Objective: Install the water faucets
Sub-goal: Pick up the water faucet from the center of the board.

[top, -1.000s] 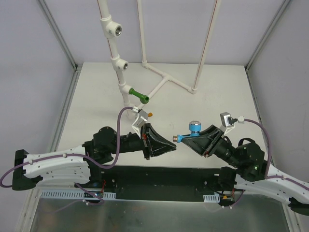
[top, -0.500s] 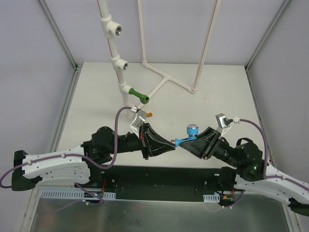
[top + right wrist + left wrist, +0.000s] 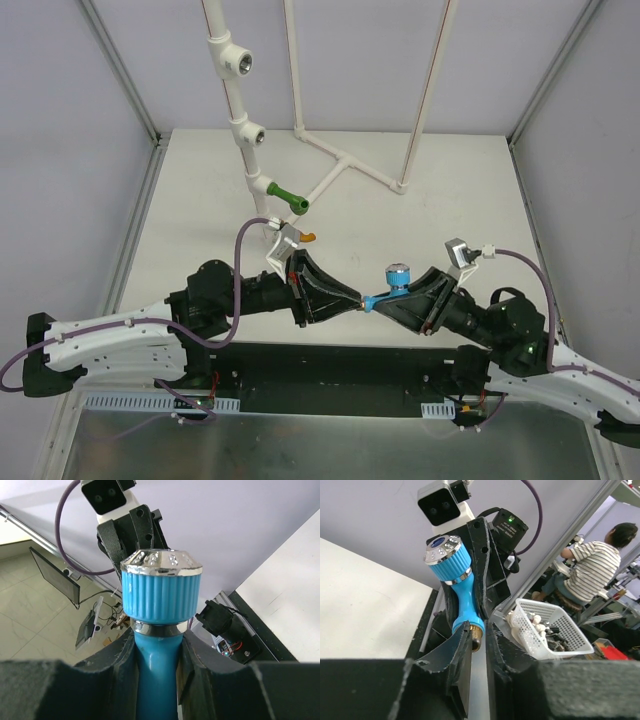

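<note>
A light blue water faucet [image 3: 397,276] with a ribbed knob and chrome cap hangs above the table's near edge, and my right gripper [image 3: 385,298] is shut on its body [image 3: 157,680]. My left gripper [image 3: 358,299] meets it tip to tip. Its jaws are open by a narrow gap, and the faucet's brass end [image 3: 476,639] lies between the fingertips. A green faucet [image 3: 288,197] sits in the third tee down on the white pipe. An orange faucet [image 3: 309,237] is fitted at the foot of the pipe's upright, half hidden behind my left wrist camera.
The white pipe frame [image 3: 345,160] stands at the back, with two open tee sockets [image 3: 242,65] [image 3: 255,133] higher on its upright. Beyond the table, the left wrist view shows a white basket of small parts [image 3: 545,630] and a seated person.
The arms have closed in on each other. My right gripper brought the blue faucet left and lower. My left gripper reached its brass end, and its jaws parted slightly around it.
</note>
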`<state>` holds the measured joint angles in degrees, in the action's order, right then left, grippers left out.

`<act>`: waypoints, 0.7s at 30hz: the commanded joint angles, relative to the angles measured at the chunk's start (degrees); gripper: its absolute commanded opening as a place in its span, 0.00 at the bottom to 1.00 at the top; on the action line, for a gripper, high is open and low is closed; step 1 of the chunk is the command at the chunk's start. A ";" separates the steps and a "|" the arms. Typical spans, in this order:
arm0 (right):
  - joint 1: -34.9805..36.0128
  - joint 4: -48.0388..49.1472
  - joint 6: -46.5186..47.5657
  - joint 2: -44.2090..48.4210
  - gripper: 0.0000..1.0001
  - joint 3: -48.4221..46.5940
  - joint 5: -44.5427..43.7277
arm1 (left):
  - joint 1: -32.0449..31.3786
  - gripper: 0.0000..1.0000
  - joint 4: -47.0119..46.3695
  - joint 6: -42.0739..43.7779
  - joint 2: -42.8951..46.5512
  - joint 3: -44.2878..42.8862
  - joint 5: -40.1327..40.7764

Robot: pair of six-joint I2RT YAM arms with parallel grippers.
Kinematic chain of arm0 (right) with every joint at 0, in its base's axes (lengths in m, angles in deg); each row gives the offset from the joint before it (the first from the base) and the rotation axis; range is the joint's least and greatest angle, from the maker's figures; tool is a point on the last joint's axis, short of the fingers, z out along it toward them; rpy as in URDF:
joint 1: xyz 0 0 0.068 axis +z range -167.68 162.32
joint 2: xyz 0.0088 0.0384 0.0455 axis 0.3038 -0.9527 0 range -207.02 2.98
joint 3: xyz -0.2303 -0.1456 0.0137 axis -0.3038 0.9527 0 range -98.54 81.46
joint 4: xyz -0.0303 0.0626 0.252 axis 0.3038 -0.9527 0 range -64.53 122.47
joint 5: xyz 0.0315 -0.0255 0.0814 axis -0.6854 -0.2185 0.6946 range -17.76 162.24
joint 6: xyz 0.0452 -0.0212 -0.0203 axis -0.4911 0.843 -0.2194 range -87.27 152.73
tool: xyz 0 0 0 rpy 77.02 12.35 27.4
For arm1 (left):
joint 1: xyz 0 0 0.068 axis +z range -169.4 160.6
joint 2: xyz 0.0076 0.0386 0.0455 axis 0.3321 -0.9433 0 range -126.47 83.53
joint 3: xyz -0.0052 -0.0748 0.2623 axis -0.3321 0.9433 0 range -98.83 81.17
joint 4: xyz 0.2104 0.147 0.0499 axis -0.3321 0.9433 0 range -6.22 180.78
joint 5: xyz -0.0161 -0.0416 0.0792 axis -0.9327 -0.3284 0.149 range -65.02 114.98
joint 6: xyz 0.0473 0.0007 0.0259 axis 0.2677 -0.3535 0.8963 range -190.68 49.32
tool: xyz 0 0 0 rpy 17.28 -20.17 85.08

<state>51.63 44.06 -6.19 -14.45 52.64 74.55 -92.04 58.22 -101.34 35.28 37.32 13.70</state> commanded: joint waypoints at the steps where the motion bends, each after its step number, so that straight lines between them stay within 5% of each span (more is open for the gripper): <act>1: 0.12 1.33 1.21 3.98 0.00 -1.06 -5.80 | 0.48 0.23 -1.51 -0.02 1.31 -1.23 0.83; 4: 0.12 -0.61 2.61 5.74 0.00 -1.68 -10.82 | 0.48 0.21 -1.68 -0.37 1.84 -0.62 0.74; 9: 0.20 0.62 4.28 5.13 0.00 -3.52 -13.03 | 0.48 0.00 -2.39 -0.98 1.23 -0.18 0.04; 21: 0.29 0.89 3.67 -4.19 0.00 -7.31 1.82 | 0.48 0.00 -3.71 -1.16 -3.43 -2.81 -1.81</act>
<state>51.63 42.47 -2.32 -17.86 47.15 70.24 -92.04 57.94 -102.49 31.43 37.32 13.13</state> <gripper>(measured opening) 0.346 0.011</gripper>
